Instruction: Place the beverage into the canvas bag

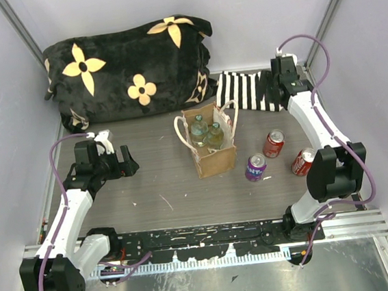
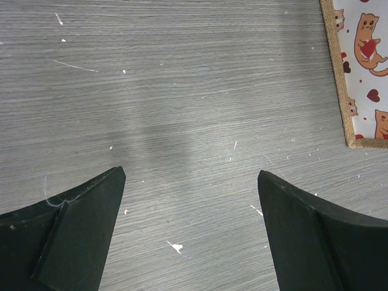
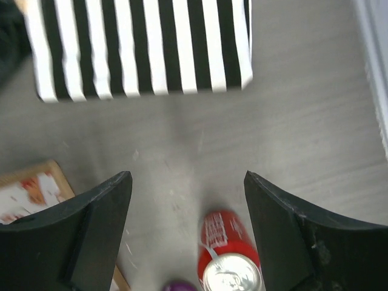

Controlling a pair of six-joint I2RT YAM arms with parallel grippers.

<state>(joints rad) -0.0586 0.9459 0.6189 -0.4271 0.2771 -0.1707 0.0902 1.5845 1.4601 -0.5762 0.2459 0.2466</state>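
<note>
**Item:** beverage; three cans loose on the counter (image 1: 157, 190), all to the right of the canvas bag (image 1: 217, 158). Red can (image 1: 273, 143): upright, near the bag's right side. Purple can (image 1: 255, 167): upright, just off the bag's near right corner. Second red can (image 1: 303, 161): farthest from the bag, also upright. Bag: upright, mouth open, handles splayed, two green bottles (image 1: 206, 132) inside. Handling, by judgement: thin metal cans, light if empty and moderately heavy if full. They are stiff under a gentle squeeze but easily dented. The painted wall is smooth and likely slippery, and the round body is inclined to roll once tipped. Best hold: across the middle of an upright can's body, fingers on opposite sides, below the rim. The bag is soft-walled and may shift or fold if a can catches its edge. Right fingers (image 3: 291, 236): spread wide, holding nothing, behind and to the right of the bag; the upright red can shows between them in the wrist view. Left fingers (image 2: 79, 236): spread wide, holding nothing, over bare counter to the left of the bag.
</note>
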